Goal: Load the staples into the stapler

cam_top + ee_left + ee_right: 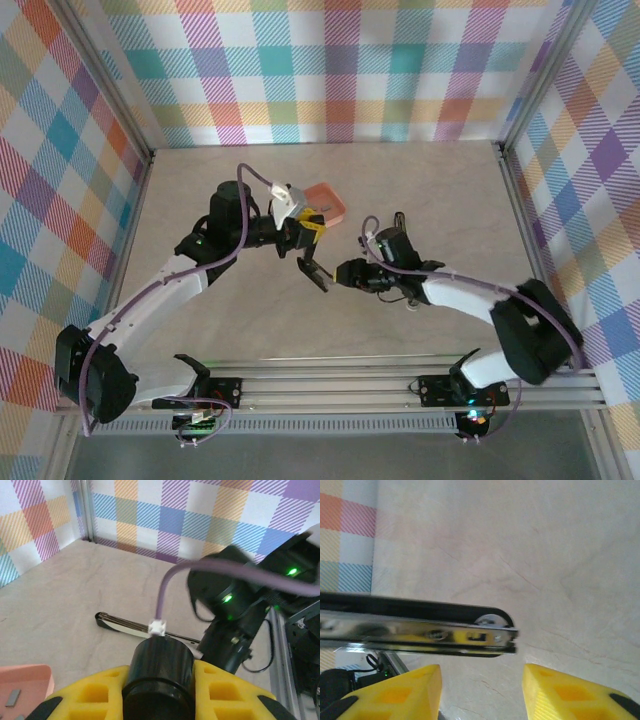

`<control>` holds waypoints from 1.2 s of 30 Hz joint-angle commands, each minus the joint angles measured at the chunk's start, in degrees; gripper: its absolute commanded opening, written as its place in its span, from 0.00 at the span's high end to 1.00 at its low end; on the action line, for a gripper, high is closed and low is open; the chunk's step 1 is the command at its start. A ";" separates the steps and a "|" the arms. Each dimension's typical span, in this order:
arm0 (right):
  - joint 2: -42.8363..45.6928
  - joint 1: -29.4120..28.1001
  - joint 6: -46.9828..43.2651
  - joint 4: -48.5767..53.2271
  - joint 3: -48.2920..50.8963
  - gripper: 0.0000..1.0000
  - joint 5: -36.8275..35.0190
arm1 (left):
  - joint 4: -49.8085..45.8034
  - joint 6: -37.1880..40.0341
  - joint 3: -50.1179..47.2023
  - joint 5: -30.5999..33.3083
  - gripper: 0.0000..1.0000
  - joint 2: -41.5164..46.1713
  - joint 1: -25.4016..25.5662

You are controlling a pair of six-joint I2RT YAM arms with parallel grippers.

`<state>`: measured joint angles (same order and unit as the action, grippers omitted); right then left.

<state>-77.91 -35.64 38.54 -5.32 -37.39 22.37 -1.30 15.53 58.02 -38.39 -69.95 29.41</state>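
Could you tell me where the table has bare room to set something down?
Bare: the far table strip between tray and back wall, and the near middle between stapler and rail. Crowded: the centre, where left gripper, right gripper, stapler and tray meet.

Pastel plaid walls (340,70) on three sides, beige marbled tabletop (440,200), grey metal corner posts (110,90), slotted aluminium rail (330,385) along near edge, even soft light

Light: bright, even, diffuse; your bench (330,190) shows only faint shadows. Right wrist view: stapler (420,630) soft, chrome glinting; right claw (481,680) blurred up close.
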 commanded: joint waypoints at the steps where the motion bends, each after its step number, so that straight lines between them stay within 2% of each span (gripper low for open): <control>1: 7.03 0.04 -14.10 2.52 0.83 0.49 -3.44 | 4.05 -1.39 2.01 -1.01 1.00 2.19 -0.58; 3: 10.05 -0.04 -21.24 1.58 1.17 0.43 -3.04 | 4.50 -2.02 2.18 -2.24 1.00 1.94 -0.58; 7: 13.51 -0.02 -35.58 -0.96 0.47 0.37 -0.05 | 6.39 -3.68 2.03 -4.87 1.00 1.42 -0.58; 12: 11.53 -0.03 -46.32 -4.65 -3.04 0.33 6.74 | 11.51 -7.41 1.52 -8.38 1.00 0.72 -0.58; 18: 6.31 -0.05 -46.31 -12.40 -6.13 0.31 13.11 | 18.58 -12.63 0.89 -11.22 1.00 -0.38 -0.58; 23: 2.37 -0.05 -44.67 -14.81 -9.34 0.32 19.04 | 21.08 -15.04 0.73 -13.17 1.00 -1.20 -0.57; 24: 1.80 -0.06 -44.61 -15.71 -9.58 0.34 20.37 | 21.54 -15.48 0.61 -13.14 1.00 -1.20 -0.55; 26: 0.90 -0.05 -42.74 -16.87 -10.03 0.44 23.17 | 22.68 -16.13 0.18 -12.78 1.00 -1.20 -0.50; 27: 0.83 0.04 -42.46 -16.91 -10.16 0.52 23.70 | 23.08 -16.36 0.05 -12.52 1.00 -1.09 -0.57; 29: 1.24 0.02 -41.83 -16.06 -10.04 0.77 22.34 | 23.04 -16.65 -0.15 -11.07 1.00 -0.91 -0.51; 30: 1.81 0.09 -41.37 -15.06 -9.83 0.86 20.75 | 22.44 -16.57 -0.20 -9.58 0.98 -0.56 -0.58; 31: 2.86 0.21 -40.74 -13.67 -9.29 0.94 18.08 | 21.27 -16.45 -0.32 -6.99 0.88 -0.02 -0.58; 34: 5.56 0.31 -36.73 -3.93 -9.20 0.97 5.14 | 15.76 -16.51 -0.90 3.53 0.41 1.98 -0.58; 36: 6.06 0.30 -32.67 7.62 -11.75 1.00 -3.40 | 10.35 -17.81 -0.75 12.22 0.28 2.66 -0.58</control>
<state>-73.84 -35.66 -0.05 -10.37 -46.02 31.44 13.08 -0.64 57.47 -38.72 -70.39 29.12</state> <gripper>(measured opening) 0.099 0.684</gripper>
